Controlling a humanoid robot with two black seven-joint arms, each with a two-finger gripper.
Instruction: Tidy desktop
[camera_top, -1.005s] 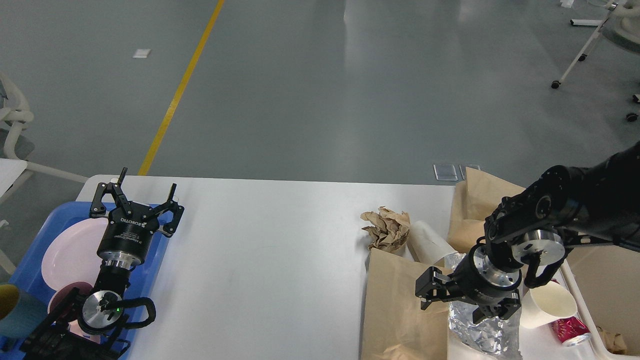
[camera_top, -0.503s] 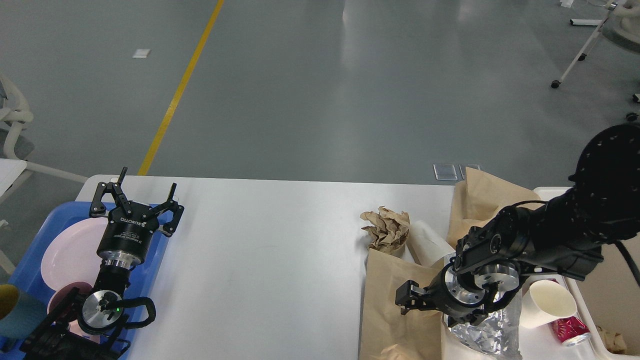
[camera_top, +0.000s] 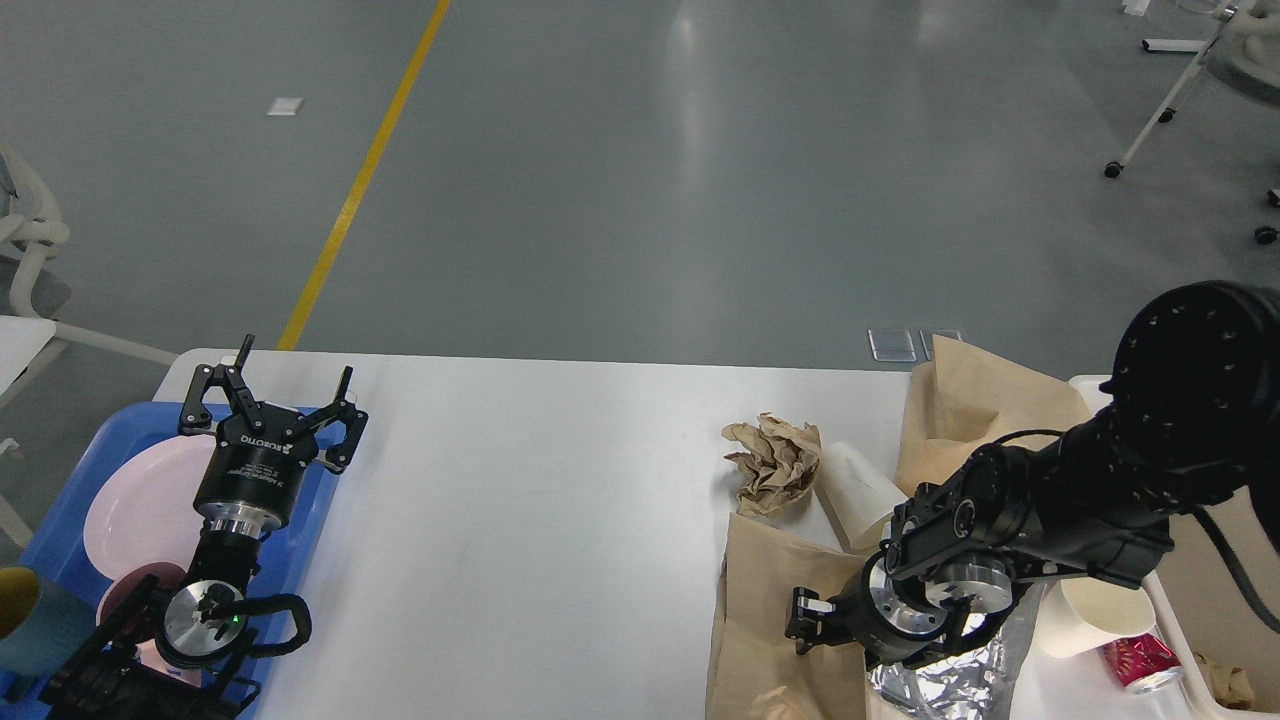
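1. Change vs 0.5 s ago: right gripper (camera_top: 806, 622) has slid lower and a bit further left over the brown paper sheet (camera_top: 775, 610); the sheet's near-left edge now bulges up more. Foil (camera_top: 945, 682) shows less, mostly tucked under the wrist. Left gripper (camera_top: 272, 398) unchanged.
2. Right gripper: seen end-on and dark, low over the paper sheet, fingers can't be told apart, so can't tell if clenched or released, nor if it actually grips the paper. It looks to be touching or just above the sheet.
3. Just behind the right wrist: crumpled foil, partly hidden by the arm. Beyond that, toward the robot's right: white paper cup (camera_top: 1095, 612) lying on its side, red can (camera_top: 1140, 660) just beside it.
4. Far side of the right gripper: crumpled paper ball (camera_top: 772, 462) and a second white cup (camera_top: 855, 482) on its side, touching the sheet's far edge. Brown paper bag (camera_top: 975, 405) stands further off to the right.
5. Left gripper: fingers spread wide, holding nothing, hovering over the far edge of the blue tray (camera_top: 60, 520). Pink plate (camera_top: 140, 505) in the tray, beside the wrist.
6. The desktop (camera_top: 520, 500): white top under both arms, its wide middle between the two grippers.
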